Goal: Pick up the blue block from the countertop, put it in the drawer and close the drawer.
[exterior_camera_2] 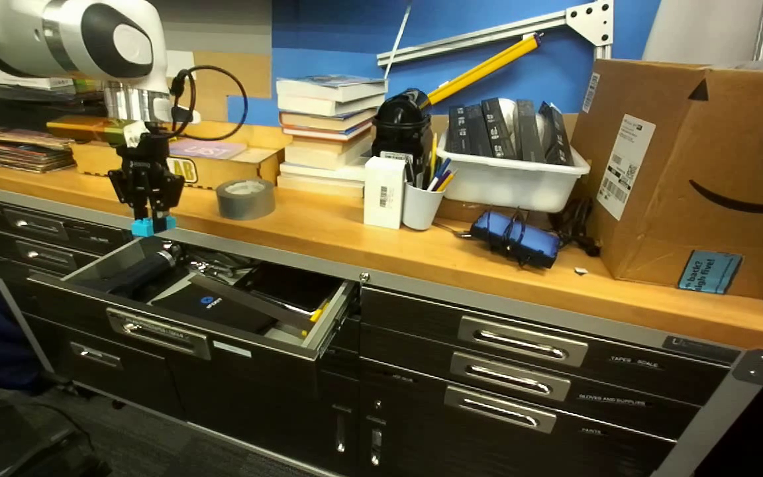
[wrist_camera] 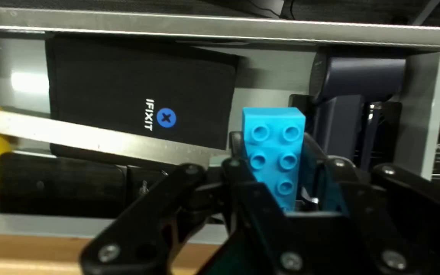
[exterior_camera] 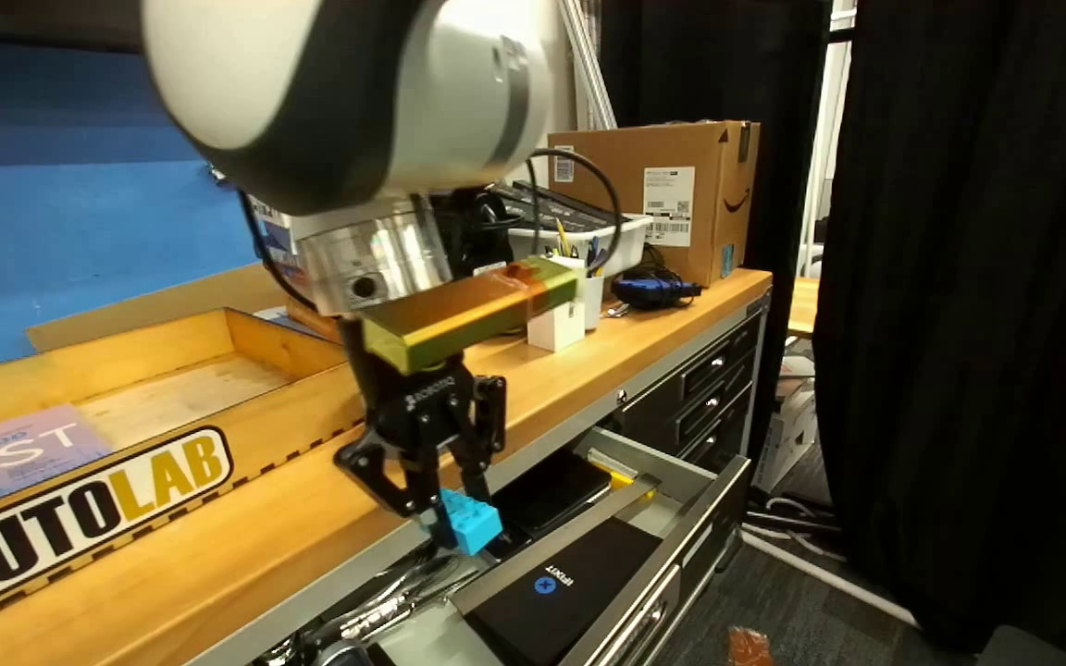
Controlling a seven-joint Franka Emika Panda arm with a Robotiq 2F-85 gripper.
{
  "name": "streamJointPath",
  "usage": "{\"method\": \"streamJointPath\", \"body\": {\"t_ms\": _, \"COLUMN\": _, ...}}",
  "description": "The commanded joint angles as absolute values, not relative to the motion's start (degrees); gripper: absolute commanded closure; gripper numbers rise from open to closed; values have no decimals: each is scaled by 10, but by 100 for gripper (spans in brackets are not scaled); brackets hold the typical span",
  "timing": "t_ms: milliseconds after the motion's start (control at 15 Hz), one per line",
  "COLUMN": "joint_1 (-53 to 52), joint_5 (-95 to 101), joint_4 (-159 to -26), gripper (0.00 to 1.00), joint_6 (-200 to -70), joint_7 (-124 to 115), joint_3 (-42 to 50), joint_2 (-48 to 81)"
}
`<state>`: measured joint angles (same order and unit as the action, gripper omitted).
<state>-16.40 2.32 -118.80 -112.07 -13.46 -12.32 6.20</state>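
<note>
In an exterior view, jaws clench the blue block point(exterior_camera: 472, 524) above the open drawer point(exterior_camera: 667, 464)
In an exterior view, it hangs in front of the desk point(exterior_camera_2: 325, 228); in the wrist view, the studded block sits between the jaws

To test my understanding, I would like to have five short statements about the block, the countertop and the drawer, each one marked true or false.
1. The tool grips the blue block. True.
2. The grey tape roll is on the countertop. True.
3. The blue block rests on the countertop. False: it is held above the open drawer.
4. The blue block is smooth all over. False: one face is studded.
5. The black item marked IFIXIT lies in the drawer. True.
</note>
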Motion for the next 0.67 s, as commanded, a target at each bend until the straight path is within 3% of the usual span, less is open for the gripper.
{"method": "streamJointPath", "body": {"t_ms": 0, "joint_1": -128, "joint_5": -18, "joint_4": -1309, "gripper": 85, "joint_6": -1223, "joint_7": -151, "joint_3": -104, "joint_2": -3}}
{"method": "streamJointPath", "body": {"t_ms": 67, "joint_1": -119, "joint_5": -34, "joint_4": -1326, "gripper": 67, "joint_6": -1243, "joint_7": -145, "joint_3": -98, "joint_2": -5}}
{"method": "streamJointPath", "body": {"t_ms": 133, "joint_1": -111, "joint_5": -46, "joint_4": -1341, "gripper": 39, "joint_6": -1261, "joint_7": -140, "joint_3": -92, "joint_2": -8}}
{"method": "streamJointPath", "body": {"t_ms": 200, "joint_1": -104, "joint_5": -55, "joint_4": -1357, "gripper": 38, "joint_6": -1276, "joint_7": -135, "joint_3": -88, "joint_2": -15}}
{"method": "streamJointPath", "body": {"t_ms": 533, "joint_1": -75, "joint_5": -82, "joint_4": -1453, "gripper": 2, "joint_6": -1280, "joint_7": -94, "joint_3": -65, "joint_2": -103}}
{"method": "streamJointPath", "body": {"t_ms": 600, "joint_1": -71, "joint_5": -86, "joint_4": -1470, "gripper": 0, "joint_6": -1279, "joint_7": -86, "joint_3": -60, "joint_2": -121}}
